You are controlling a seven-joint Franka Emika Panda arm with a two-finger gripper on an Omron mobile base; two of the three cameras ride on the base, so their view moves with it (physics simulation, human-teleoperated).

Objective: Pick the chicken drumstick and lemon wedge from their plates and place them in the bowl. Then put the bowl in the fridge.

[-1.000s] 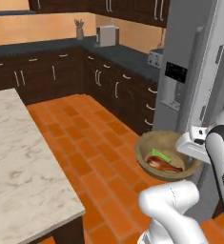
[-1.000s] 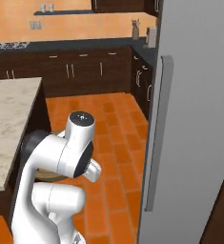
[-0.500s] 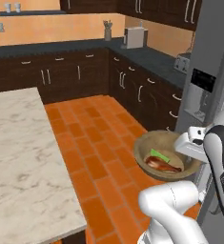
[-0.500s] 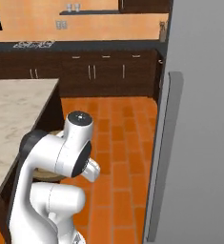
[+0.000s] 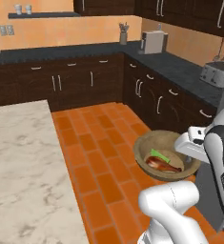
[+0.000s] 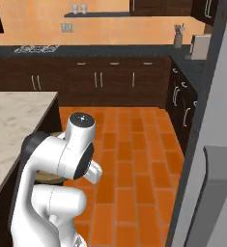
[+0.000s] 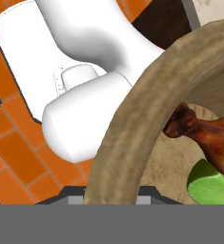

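My claw (image 5: 193, 148) is clenched on the rim of the bowl (image 5: 147, 145), at the side nearest my wrist; its tips are hidden beneath the wall. The bowl hangs in the air over the tiled floor (image 5: 101, 143), carried level, clear of every surface.

Contents: the drumstick (image 7: 206, 138) lies on the bowl's bottom, its thin end toward my grip. The lemon wedge (image 7: 208, 186) lies just beside it, seemingly touching. Both are well below the rim.

Handling, by my judgement: the bowl is thick-walled wood, stiff and not fragile, but fairly heavy for a hold at one edge. Its weight hangs out from the claw, so it may pivot or slip if I swing sharply. The rim is the only practical hold; the wall is broad and rounded, so the grip must stay firm. The drumstick and wedge are light and loose and would slide if the bowl tipped.

Surroundings: the marble island (image 5: 23, 167) stands to my left. The grey fridge (image 6: 216, 116) rises close on my right, door open, handle (image 6: 209, 193) near the camera. Dark cabinets (image 5: 80, 83) line the far walls.
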